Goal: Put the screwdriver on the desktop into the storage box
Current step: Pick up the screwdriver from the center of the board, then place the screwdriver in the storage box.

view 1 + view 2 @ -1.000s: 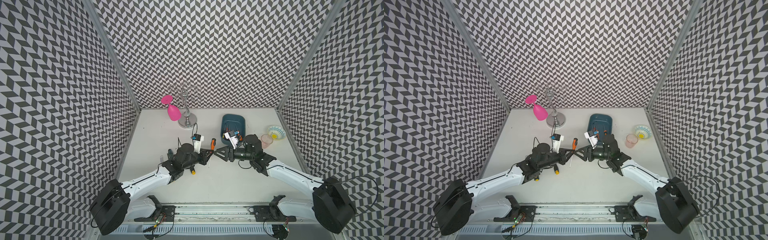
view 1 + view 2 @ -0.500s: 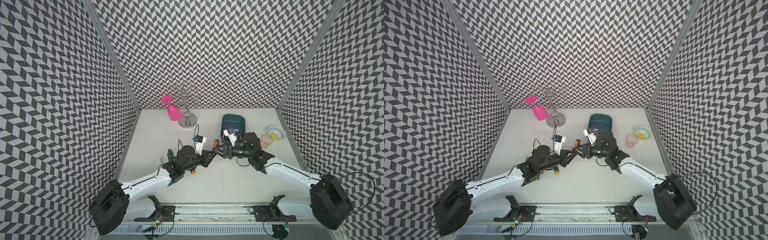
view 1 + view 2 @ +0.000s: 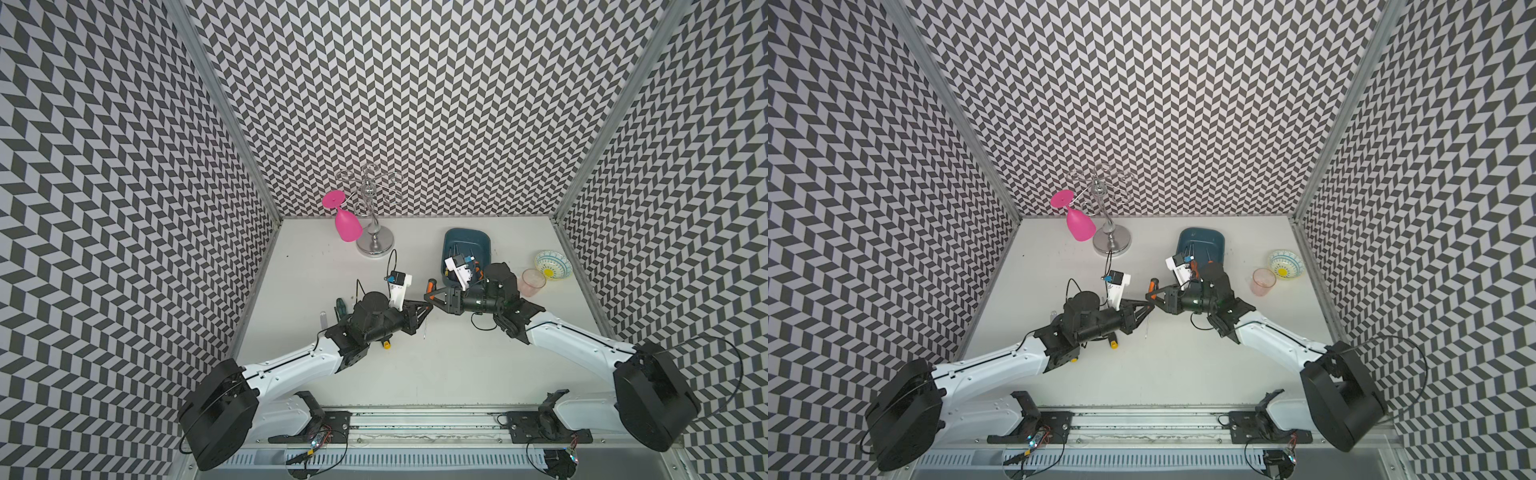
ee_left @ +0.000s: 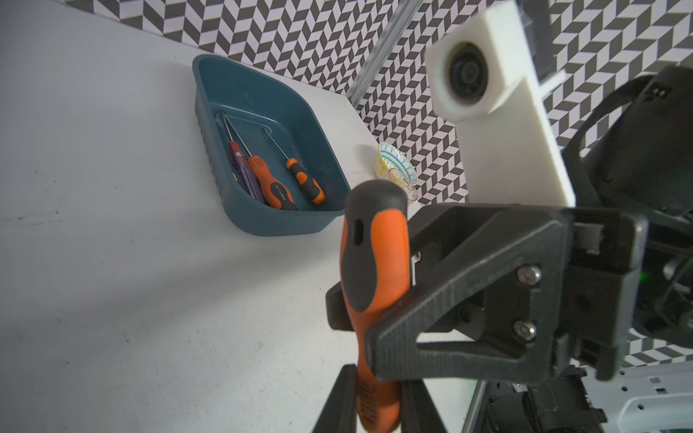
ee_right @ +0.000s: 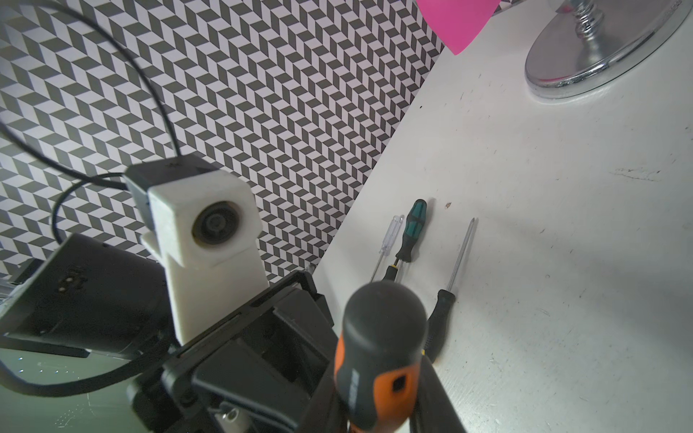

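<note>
Bright, even light; soft shadows on the desktop (image 3: 457, 365); blurred wrist-view foregrounds.

The bench (image 3: 457, 365) is matt white, smooth but flecked with small dark scuffs. The storage box (image 4: 285, 225) is dark teal plastic, smooth with a soft sheen. The screwdriver (image 4: 375, 262) has an orange and dark grey handle, rubbery-looking and matt, and a thin bright metal shaft. The right pincer (image 4: 350, 330) is matt black plastic with fine ridged layers and shiny metal screw heads. The camera housing (image 4: 506, 123) is white plastic with a grainy matt face. The glass stand (image 5: 600, 63) is mirror-bright chromed metal. The goblet (image 3: 347, 226) looks like opaque pink plastic, smooth. A clear-handled screwdriver (image 5: 390, 236) has a transparent, glossy plastic grip
</note>
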{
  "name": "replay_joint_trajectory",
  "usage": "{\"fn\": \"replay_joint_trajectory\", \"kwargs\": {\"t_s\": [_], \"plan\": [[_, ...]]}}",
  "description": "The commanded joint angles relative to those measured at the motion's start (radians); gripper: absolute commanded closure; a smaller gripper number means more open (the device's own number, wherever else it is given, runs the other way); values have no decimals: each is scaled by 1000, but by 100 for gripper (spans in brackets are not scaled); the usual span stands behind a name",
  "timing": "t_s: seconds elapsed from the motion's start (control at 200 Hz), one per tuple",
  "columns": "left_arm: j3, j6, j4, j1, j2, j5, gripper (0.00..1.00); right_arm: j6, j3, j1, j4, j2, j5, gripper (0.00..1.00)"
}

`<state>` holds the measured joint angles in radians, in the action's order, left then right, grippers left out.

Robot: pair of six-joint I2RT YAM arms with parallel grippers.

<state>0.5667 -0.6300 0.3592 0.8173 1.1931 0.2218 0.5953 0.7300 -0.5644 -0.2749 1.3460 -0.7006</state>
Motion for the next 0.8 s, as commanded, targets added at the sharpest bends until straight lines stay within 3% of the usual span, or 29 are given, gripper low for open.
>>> {"fn": "replay_joint_trajectory", "kwargs": {"t_s": [0.0, 0.13, 0.461, 0.796], "plan": [[-25, -4, -2, 9, -46, 6, 62, -19, 55, 2, -25, 17, 46, 83], [-51, -6, -63, 8, -93, -22, 55, -54, 124, 15, 62, 44, 120, 83], [-84, -52, -321, 6, -240, -189, 55, -117, 418, 134, 383, 244, 354, 83], [-143, -109, -423, -1, -339, -228, 54, -182, 674, 247, 552, 416, 650, 82]]}}
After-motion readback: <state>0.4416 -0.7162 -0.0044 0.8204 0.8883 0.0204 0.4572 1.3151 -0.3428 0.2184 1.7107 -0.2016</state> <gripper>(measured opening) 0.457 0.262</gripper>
